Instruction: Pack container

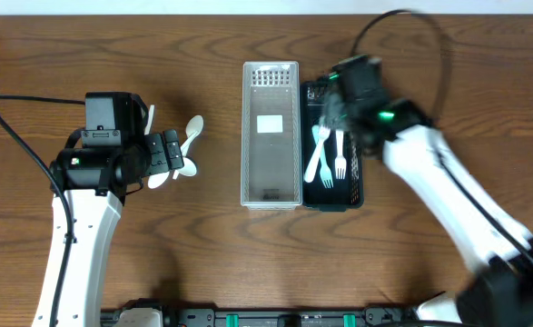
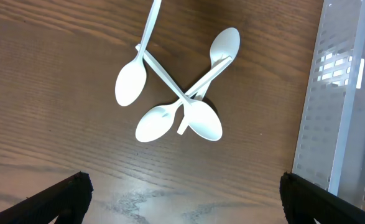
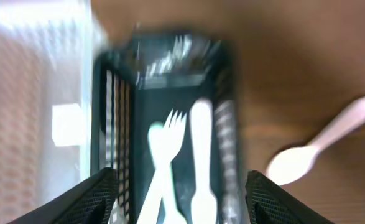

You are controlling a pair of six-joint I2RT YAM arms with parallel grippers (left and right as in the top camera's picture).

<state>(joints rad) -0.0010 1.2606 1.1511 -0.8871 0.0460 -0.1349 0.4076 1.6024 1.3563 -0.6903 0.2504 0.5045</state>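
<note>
With my right pincer [image 3: 179, 180] spread above the black slotted plastic tray [image 3: 114, 106], I should rise straight, clear of the white plastic forks [image 3: 166, 134] toward six o'clock.

No words, brand names, numbers or signs can be read anywhere in these views. The only label-like thing is a plain white rectangular label [image 1: 271, 124] on the clear container [image 1: 271, 173] at the middle of the table. From overhead it looks blank, or any print on it is too small to make out. In the right wrist view it is only a blurred white patch [image 3: 67, 124].
</note>
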